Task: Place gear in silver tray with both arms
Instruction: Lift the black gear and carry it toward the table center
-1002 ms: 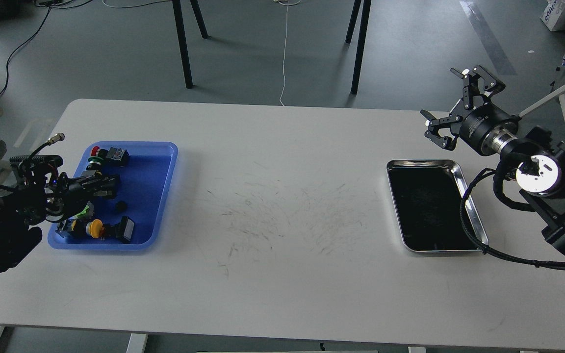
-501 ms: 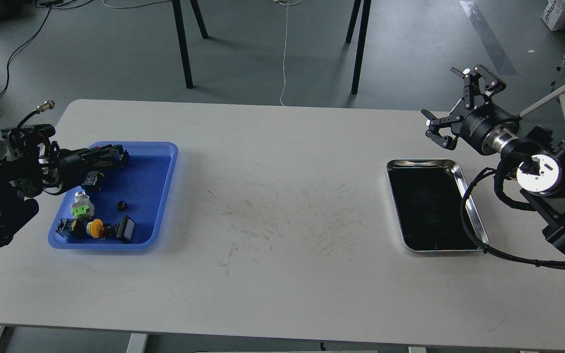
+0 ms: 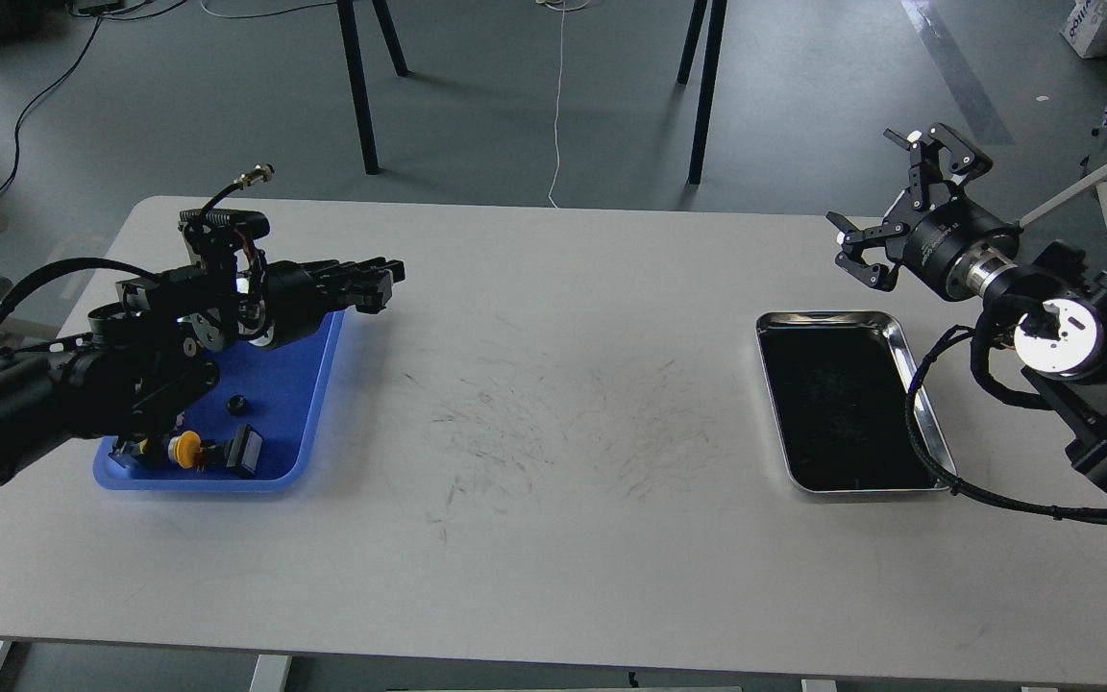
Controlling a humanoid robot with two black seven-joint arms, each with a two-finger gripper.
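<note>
Left arm up and out of the blue tray (image 3: 308, 437), swinging right from the far-left edge toward mid-frame. Left gripper (image 3: 376, 284) now hanging over the tray's upper-right corner, fingers drawn close together, something dark apparently nipped at the tips, though too dark to call a gear for certain. Left behind in the tray: a small black round piece (image 3: 237, 405), a yellow-capped button (image 3: 187, 447). Reads as pickup done, carry under way. Scuffed white table (image 3: 553, 538) bare across the middle. Silver tray (image 3: 911, 363) at centre right, nothing inside. Right gripper (image 3: 885, 216) parked above its upper edge, prongs spread wide, unchanged from a second ago, likely waiting for the handover.
</note>
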